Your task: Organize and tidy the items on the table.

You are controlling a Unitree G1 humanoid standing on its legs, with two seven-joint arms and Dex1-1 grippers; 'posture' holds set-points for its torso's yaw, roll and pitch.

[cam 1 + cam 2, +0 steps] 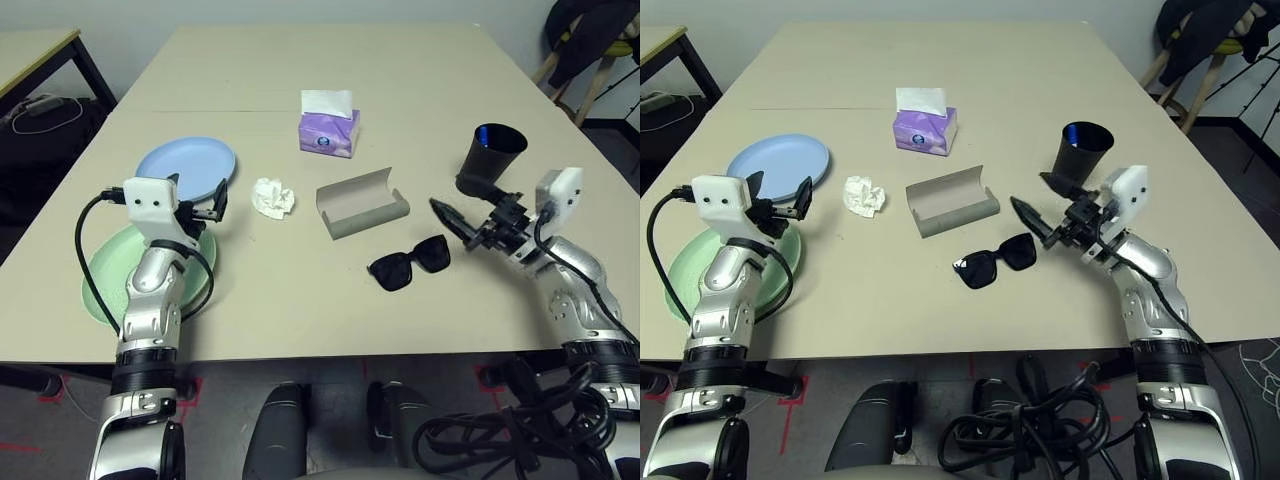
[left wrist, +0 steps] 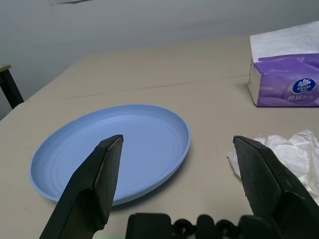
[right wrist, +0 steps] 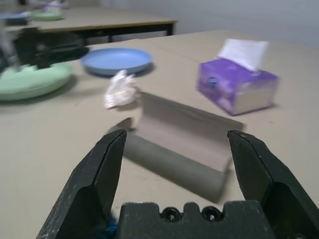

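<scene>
Both your grippers (image 2: 178, 137) (image 3: 177, 132) stand wide and empty. Take the rigid blue plate (image 2: 119, 149) by its rim; it's probably light.

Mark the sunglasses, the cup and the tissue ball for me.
Sunglasses (image 1: 394, 272): left eye view, on the lens nearer the robot's left.
Cup (image 1: 489, 159): left eye view, on its dark outer wall.
Tissue ball (image 1: 863, 196): right eye view, on its crumpled middle.
</scene>
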